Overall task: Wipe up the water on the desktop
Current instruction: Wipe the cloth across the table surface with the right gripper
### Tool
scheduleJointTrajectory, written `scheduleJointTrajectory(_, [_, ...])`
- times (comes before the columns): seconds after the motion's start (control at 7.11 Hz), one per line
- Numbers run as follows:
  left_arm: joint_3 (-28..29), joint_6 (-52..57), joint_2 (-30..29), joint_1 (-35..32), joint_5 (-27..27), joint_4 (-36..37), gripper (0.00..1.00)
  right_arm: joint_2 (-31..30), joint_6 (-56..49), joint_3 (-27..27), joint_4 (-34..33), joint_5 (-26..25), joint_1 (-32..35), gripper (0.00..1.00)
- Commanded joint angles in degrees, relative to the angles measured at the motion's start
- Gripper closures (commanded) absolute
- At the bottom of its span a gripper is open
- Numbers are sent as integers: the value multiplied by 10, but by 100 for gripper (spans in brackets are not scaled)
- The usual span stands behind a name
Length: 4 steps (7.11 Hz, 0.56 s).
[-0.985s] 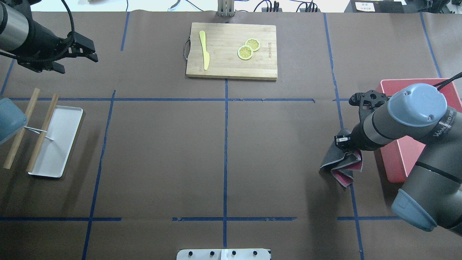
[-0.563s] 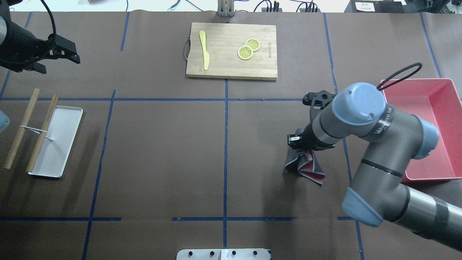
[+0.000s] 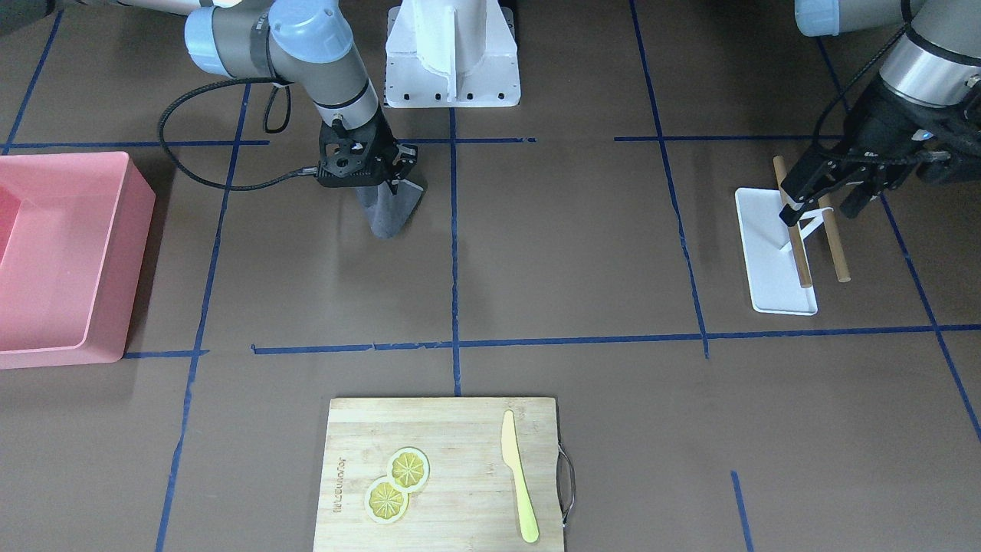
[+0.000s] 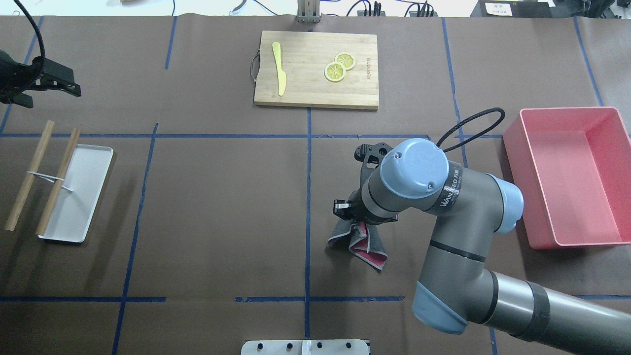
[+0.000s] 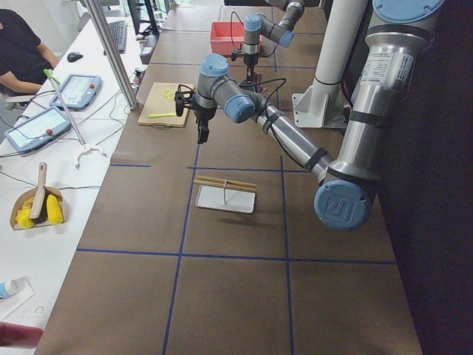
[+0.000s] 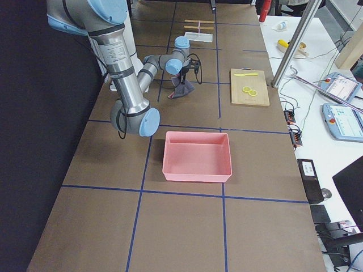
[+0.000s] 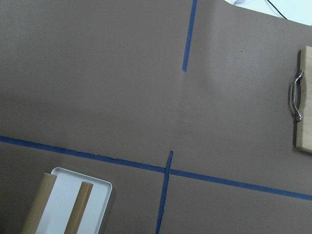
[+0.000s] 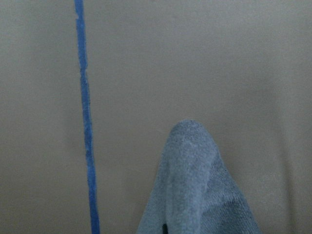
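At the far left the left gripper (image 3: 818,213) hangs above the tray (image 4: 88,167) and the two wooden sticks (image 4: 19,202). Its fingers are spread with nothing between them, so it looks parked out of the way. At the far middle sits a cutting board (image 4: 305,84) with a knife (image 4: 279,69) and lemon slices (image 4: 335,71), clear of the working area.

Just right of the middle tape line, the right gripper (image 3: 392,178) is clamped on the top of a grey and red cloth (image 4: 362,244). The cloth hangs bunched so its low end meets, or nearly meets, the desk (image 4: 222,207), ready for wiping. The desk lies under everything, but I can make out no wet patch on it. A red bin (image 4: 527,187) stands to the right, probably for the used cloth.
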Motion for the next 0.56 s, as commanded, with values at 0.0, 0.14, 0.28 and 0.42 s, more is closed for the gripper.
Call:
scheduleJointTrajectory(0.0, [-11,1,14,-4,-1,0,1,-61,-51,14,6,12,39,100])
scheduleJointTrajectory(0.14, [-16,2,22,-5,-1,-1,1,-103,-103,34,6,33,73,99])
scheduleJointTrajectory(0.28, [-20,15,26,-5,0,1,0,-149,-141,71,5,71,121,99])
scheduleJointTrajectory(0.42, [-19,21,26,-5,0,1,0,-181,-156,113,-2,117,185,100])
